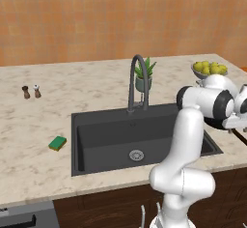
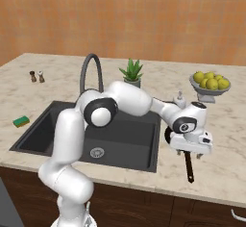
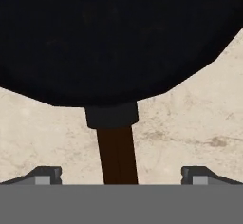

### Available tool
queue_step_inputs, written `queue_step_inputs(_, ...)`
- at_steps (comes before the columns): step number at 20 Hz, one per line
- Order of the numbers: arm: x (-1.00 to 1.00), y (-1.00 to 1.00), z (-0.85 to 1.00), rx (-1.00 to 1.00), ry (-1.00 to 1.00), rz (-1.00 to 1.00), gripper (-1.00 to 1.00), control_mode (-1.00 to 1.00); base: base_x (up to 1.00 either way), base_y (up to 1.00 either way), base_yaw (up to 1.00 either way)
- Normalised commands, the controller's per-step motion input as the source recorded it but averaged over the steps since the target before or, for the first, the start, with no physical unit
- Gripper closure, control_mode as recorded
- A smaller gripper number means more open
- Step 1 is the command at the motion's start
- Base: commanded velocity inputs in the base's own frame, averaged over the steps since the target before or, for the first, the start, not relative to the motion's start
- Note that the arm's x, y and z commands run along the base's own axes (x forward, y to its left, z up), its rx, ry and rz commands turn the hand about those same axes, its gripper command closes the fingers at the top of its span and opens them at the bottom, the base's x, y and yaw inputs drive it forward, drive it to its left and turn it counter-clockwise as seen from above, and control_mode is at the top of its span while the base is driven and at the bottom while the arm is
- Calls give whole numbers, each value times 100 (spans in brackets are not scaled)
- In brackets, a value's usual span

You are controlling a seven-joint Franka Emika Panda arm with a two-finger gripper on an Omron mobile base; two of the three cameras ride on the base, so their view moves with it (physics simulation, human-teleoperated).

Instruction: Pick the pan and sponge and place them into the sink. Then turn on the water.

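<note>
While the hand [image 3: 121, 174] is hovering with fingers apart, the pan [image 3: 114, 38] handle is running straight between them, its long axis crossing their closing line.

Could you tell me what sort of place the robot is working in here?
It looks like a home kitchen, a rendered one. A dark sink with a tall arched tap is set into a marble-look counter, with a bowl of lemons and a green sponge on it.
</note>
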Motion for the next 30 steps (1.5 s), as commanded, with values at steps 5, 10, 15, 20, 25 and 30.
queue_step_inputs(5, 0, -1, -29, 0, 4, 0, -100, -100, 0, 0, 0)
queue_step_inputs(10, 0, 0, -7, 0, 0, 0, 100, -100, 0, 0, 0)
queue_step_inputs(15, 1, 8, 0, 0, 0, 4, 100, -100, 0, 0, 0)
queue_step_inputs(20, 0, 59, 0, 0, 1, 25, 100, -100, 0, 0, 0)
queue_step_inputs(25, 0, 64, 22, 0, 0, 31, 100, -100, 0, 0, 0)
queue_step_inputs(30, 0, 89, 22, 3, 0, 35, 100, -100, 0, 0, 0)
